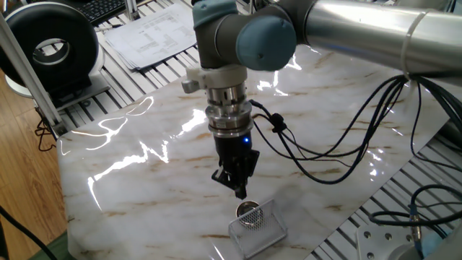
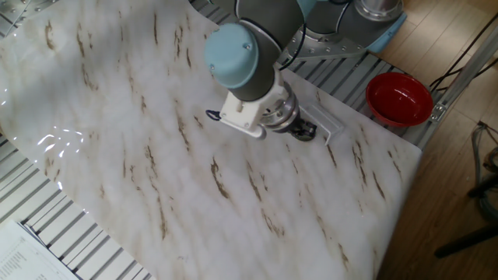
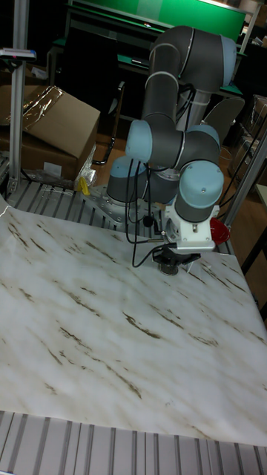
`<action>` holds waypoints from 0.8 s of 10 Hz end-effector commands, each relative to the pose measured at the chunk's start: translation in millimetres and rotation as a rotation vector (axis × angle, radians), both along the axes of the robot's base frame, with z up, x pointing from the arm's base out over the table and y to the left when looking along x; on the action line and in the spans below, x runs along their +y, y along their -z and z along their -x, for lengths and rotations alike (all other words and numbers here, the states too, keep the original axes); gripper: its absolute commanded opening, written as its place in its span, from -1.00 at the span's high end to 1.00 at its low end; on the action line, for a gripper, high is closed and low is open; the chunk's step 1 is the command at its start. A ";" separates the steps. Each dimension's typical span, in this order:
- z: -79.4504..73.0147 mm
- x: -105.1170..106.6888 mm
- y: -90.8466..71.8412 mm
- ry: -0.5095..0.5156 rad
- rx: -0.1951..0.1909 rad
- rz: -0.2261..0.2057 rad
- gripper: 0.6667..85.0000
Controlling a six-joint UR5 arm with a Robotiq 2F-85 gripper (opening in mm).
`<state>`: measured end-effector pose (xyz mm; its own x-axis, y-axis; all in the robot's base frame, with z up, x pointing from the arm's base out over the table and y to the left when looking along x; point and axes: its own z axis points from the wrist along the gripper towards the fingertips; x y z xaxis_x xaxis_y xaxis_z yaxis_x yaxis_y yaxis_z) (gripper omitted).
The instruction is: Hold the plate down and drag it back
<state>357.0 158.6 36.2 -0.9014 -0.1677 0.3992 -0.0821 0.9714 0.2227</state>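
The small round silver metal plate (image 1: 250, 214) is left unpressed; narrow-set fingers (image 1: 240, 189) are poised just beside it, so a slip is risked.

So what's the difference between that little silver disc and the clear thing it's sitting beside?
The plate is small, round and shiny metal; the clear tray is larger, rectangular and see-through plastic. The plate lies beside the tray, near the corner closest to the hand, which hangs just above it. Both lie flat at the marble table's edge.
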 end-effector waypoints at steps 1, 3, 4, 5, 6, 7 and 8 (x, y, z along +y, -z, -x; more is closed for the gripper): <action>5.0 6.2 2.6 0.014 0.019 -0.034 0.98; 13.9 8.5 12.6 0.002 0.036 -0.032 0.98; 17.4 10.6 18.5 -0.001 0.035 -0.039 0.98; 20.8 10.2 23.3 -0.008 0.037 -0.041 0.98; 22.9 5.5 24.4 -0.023 0.042 -0.033 0.98; 24.3 4.3 24.3 -0.029 0.042 -0.038 0.98; 26.1 3.9 25.0 -0.032 0.043 -0.043 0.98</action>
<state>335.5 161.4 14.1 -0.8813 -0.2000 0.4282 -0.0970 0.9633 0.2502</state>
